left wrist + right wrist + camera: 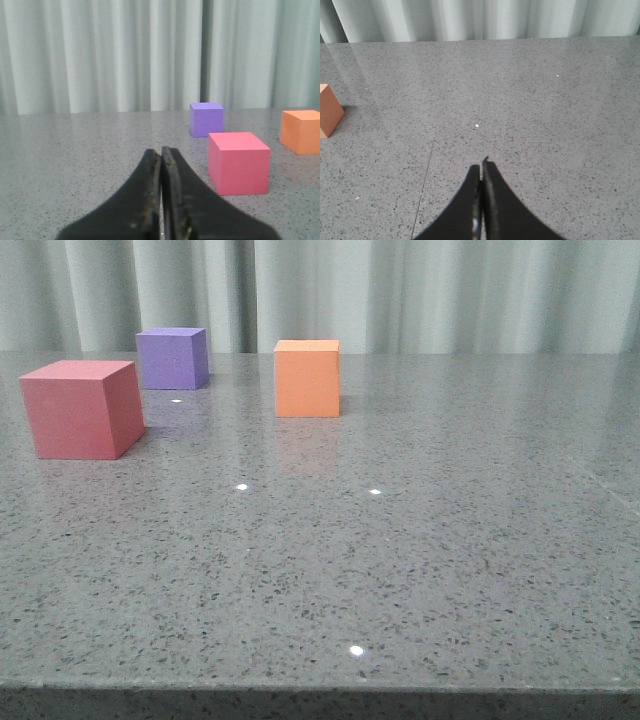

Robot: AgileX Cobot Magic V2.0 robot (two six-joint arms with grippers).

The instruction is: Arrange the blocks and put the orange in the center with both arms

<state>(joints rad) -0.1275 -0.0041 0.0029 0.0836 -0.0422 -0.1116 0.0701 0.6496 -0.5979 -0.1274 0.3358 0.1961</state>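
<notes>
Three cubes, all left of table centre: red cube [82,408] nearest, purple cube [172,358] behind, orange cube [307,378] rightmost. Left gripper [161,152] pressed closed, empty, near red. Right gripper [481,167] likewise closed, orange well off leftward.

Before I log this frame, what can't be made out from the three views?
- Front view: neither arm appears, both outside the frame.
- Right wrist view: orange cube is cut by the picture's edge; the other two cubes are out of frame.
- Left wrist view: orange cube is clipped at the edge; the pinkish-red cube covers the purple cube's lower corner.
- Both wrist views: left end effector and right end effector show only shut fingertips.
</notes>
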